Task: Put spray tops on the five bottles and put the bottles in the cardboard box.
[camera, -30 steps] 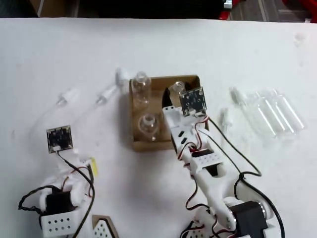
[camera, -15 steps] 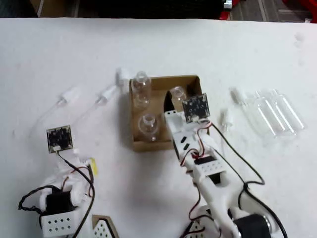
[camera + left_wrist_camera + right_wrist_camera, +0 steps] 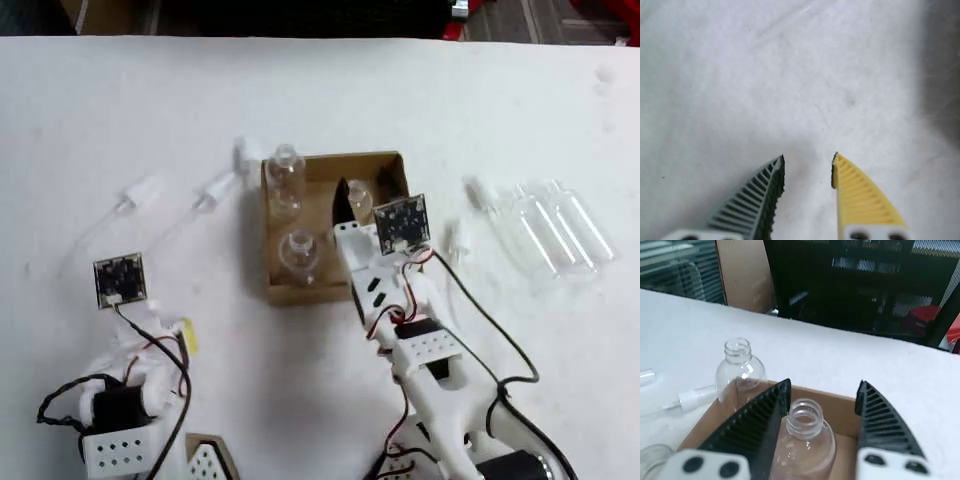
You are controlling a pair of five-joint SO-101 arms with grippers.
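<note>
The cardboard box (image 3: 390, 170) sits mid-table and holds three clear bottles with bare necks (image 3: 286, 178) (image 3: 298, 250) (image 3: 358, 190). My right gripper (image 3: 352, 197) hangs open over the box's right side. In the right wrist view its black fingers (image 3: 765, 415) straddle the neck of one bottle (image 3: 807, 432) without touching it, with another bottle (image 3: 739, 371) behind. Two more bottles (image 3: 535, 228) (image 3: 578, 218) lie on their sides at the right. Loose spray tops (image 3: 140, 192) (image 3: 215, 188) (image 3: 243, 152) (image 3: 478, 190) (image 3: 455, 240) lie around the box. My left gripper (image 3: 808, 160) is open above bare table.
The left arm (image 3: 120, 400) sits folded at the front left, and the right arm (image 3: 430, 360) stretches from the front right to the box. The white table (image 3: 120, 90) runs to a dark room behind. A spray top (image 3: 695, 396) lies just outside the box.
My right arm has drawn back a little toward the front edge, but its gripper has stayed over the bottle at the box's right side. The left arm has not moved.
</note>
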